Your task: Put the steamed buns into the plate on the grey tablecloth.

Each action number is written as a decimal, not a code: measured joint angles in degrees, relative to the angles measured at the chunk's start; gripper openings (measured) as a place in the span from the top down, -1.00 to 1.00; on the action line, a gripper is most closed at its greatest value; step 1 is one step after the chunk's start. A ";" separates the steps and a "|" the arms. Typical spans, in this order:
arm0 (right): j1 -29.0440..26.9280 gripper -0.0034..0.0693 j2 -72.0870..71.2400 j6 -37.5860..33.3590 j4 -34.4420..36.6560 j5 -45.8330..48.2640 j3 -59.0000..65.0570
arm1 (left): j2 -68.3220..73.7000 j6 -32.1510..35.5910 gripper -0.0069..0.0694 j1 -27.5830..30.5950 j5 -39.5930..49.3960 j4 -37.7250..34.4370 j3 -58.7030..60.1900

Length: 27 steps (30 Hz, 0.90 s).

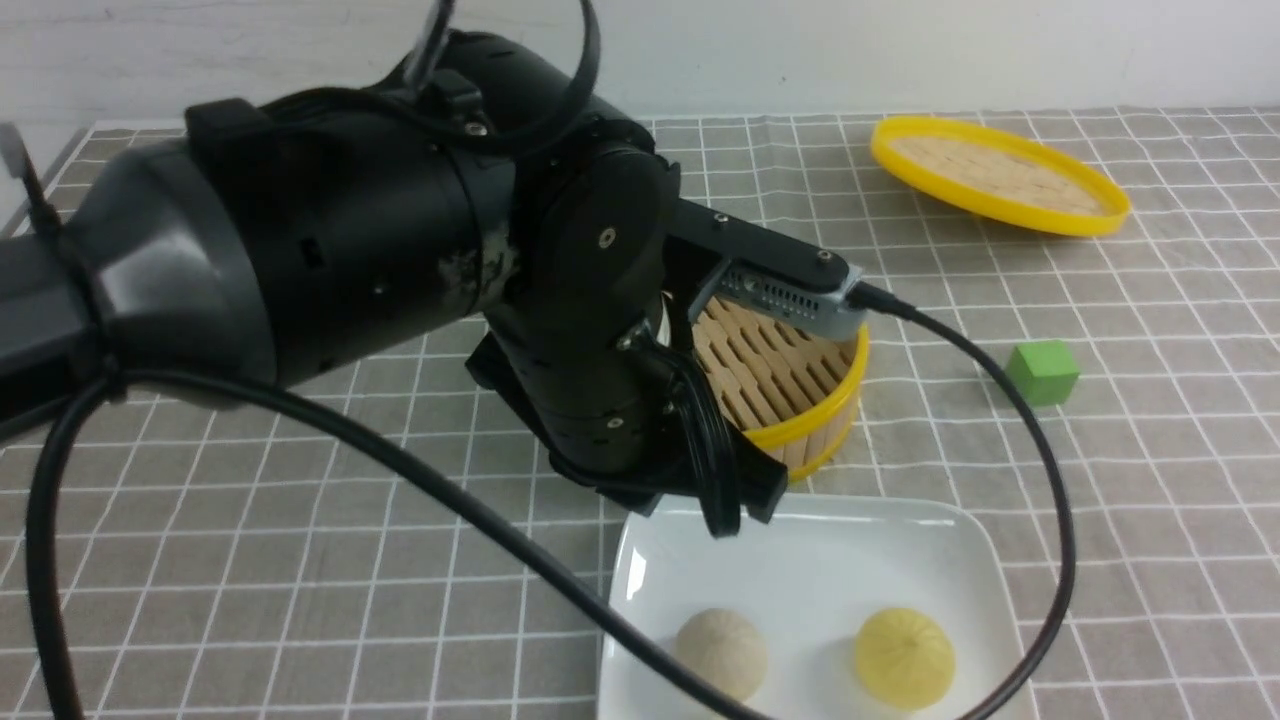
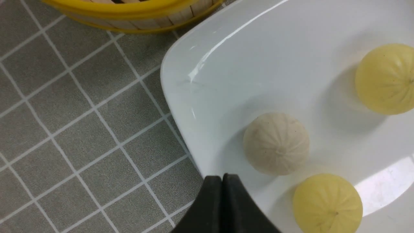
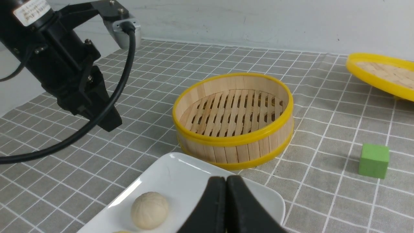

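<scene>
My L gripper (image 2: 222, 180) & R gripper (image 3: 226, 181) are pressed together, empty. Beige bun (image 1: 721, 652) & yellow bun (image 1: 903, 657) sit in the plate (image 1: 800, 570), around its middle. My cable (image 1: 500, 535) hangs in the air, clear of the buns.

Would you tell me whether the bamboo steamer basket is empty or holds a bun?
Empty: the right wrist view shows only bare slats inside the steamer basket.

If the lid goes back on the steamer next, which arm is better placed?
Probably the right: the lid lies far on the robot's right, while the left gripper hangs shut over the plate rim.
</scene>
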 joint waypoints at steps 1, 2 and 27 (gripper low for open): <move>0.00 0.88 0.00 0.00 0.00 0.00 0.00 | 0.00 0.00 0.81 0.00 0.00 0.13 0.00; 0.00 0.88 0.00 0.00 0.00 -0.05 0.00 | 0.00 0.00 0.81 0.00 0.06 0.18 0.00; -36.82 0.80 -9.25 -0.04 0.80 -9.33 26.18 | -15.20 0.21 0.79 0.00 2.10 14.06 0.00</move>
